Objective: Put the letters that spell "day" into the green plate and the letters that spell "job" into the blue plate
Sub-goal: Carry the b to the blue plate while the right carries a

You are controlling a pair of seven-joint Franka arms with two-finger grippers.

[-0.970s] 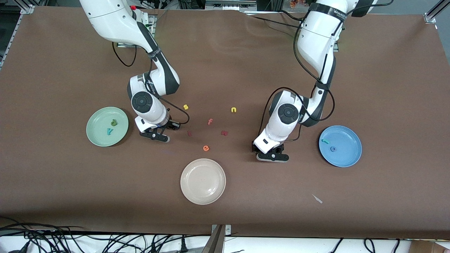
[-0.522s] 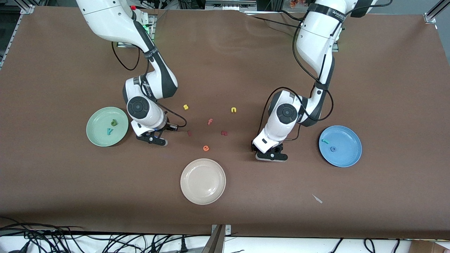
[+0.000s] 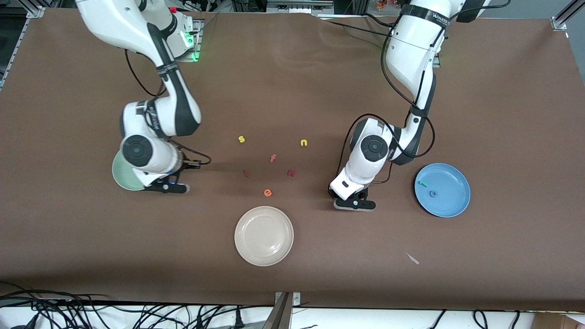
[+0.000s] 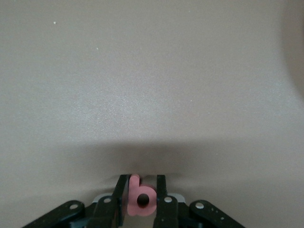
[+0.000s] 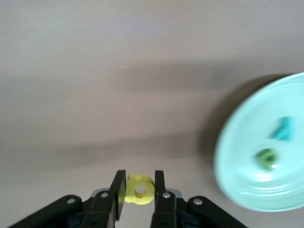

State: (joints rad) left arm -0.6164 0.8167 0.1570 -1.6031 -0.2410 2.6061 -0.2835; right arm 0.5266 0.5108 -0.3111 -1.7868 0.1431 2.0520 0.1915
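My right gripper is shut on the yellow "a". It hangs at the rim of the green plate, on the side toward the table's middle. The dark green "d" and teal "y" lie in that plate. In the front view the right arm's wrist covers most of the green plate, with the right gripper beside it. My left gripper is shut on the pink "b". The left gripper is low over bare table near the blue plate, which holds the teal "j" and blue "o".
A cream-white plate sits nearer the front camera. Loose letters lie mid-table: yellow "s", yellow "n", pink "f", orange "e" and two dark red pieces. A small pale scrap lies toward the front.
The right arm has swung with the yellow "a" from mid-table to the green plate's rim. The left gripper has stayed in place and closed its fingers on the pink "b".
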